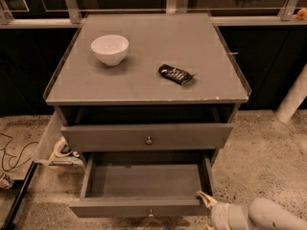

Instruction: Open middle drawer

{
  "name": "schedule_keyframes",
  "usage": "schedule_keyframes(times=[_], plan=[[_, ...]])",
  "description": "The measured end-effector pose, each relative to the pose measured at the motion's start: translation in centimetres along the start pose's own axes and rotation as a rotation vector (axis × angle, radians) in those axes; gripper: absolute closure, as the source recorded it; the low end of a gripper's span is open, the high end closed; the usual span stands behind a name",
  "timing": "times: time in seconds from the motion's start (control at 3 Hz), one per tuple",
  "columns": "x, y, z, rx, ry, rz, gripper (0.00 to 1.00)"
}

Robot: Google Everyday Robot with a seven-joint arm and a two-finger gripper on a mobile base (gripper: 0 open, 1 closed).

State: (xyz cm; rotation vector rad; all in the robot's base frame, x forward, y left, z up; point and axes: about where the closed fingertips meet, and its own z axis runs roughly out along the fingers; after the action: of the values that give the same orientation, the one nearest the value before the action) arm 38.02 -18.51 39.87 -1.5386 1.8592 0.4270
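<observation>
One speckled stone-like floor [259, 152] spreads under everything we see here, pale and pebbled. On it stands a square grey cabinet [144, 80] with a flat matte top, chipped pale along its front edge and bordered by a low clear rim.

The middle drawer [139, 207] stands pulled well out below the cabinet's front, near the bottom of the view. It is a shallow grey wooden box with straight sides, a bare floor and a flat front board. Above it, the upper drawer [110, 137] shows a long, flat grey front set back from the open one, with a dark gap between it and the cabinet top.

The robot's arm [273, 217] comes in from the lower right corner, smooth, rounded and off-white. Its gripper [207, 204] sits at the right front corner of the middle drawer, a yellowish tip touching or just beside the end of the front board. The gripper is open.

A round white bowl [110, 49] with a glossy finish rests on the left rear of the top. A dark, shiny, oblong packet [175, 74] lies flat near the centre, well apart from the bowl.

A small round metal knob [150, 213] marks the middle of the open drawer's front.
</observation>
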Motion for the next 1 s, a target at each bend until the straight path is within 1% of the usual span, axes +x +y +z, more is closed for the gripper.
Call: schedule_keyframes(times=[0.33,1.0], plan=[[0.76,1.54,-0.44,-0.006,-0.018,0.015,0.43],[0.44,1.10,-0.72,-0.009,-0.023,0.017,0.89]])
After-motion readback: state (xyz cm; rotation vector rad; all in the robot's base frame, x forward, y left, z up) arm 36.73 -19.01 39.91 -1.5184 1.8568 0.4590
